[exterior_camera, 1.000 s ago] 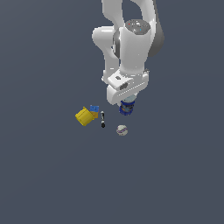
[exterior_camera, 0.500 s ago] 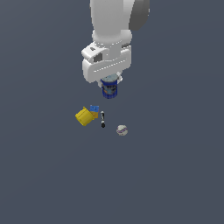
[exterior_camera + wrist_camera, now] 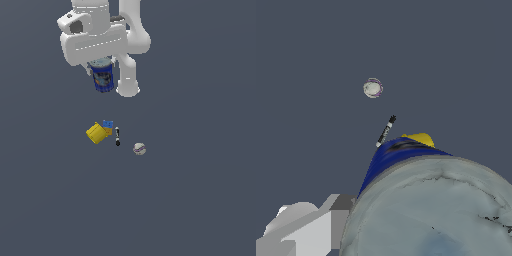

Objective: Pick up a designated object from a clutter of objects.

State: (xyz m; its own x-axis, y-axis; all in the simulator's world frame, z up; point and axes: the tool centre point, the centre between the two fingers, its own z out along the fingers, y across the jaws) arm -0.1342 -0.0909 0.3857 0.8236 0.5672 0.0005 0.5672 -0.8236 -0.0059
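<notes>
Blue and cylindrical, the can (image 3: pixel 103 76) hangs clamped in the gripper (image 3: pixel 102 65), well above the floor (image 3: pixel 200 190); its pale, mottled top (image 3: pixel 431 210) fills the lower right of the wrist view. Below lie a boxy yellow box (image 3: pixel 95 133) touching a small blue block (image 3: pixel 108 124), a thin black-and-white stick (image 3: pixel 117 136) just beside, and a round white ball (image 3: pixel 139 148) apart.
</notes>
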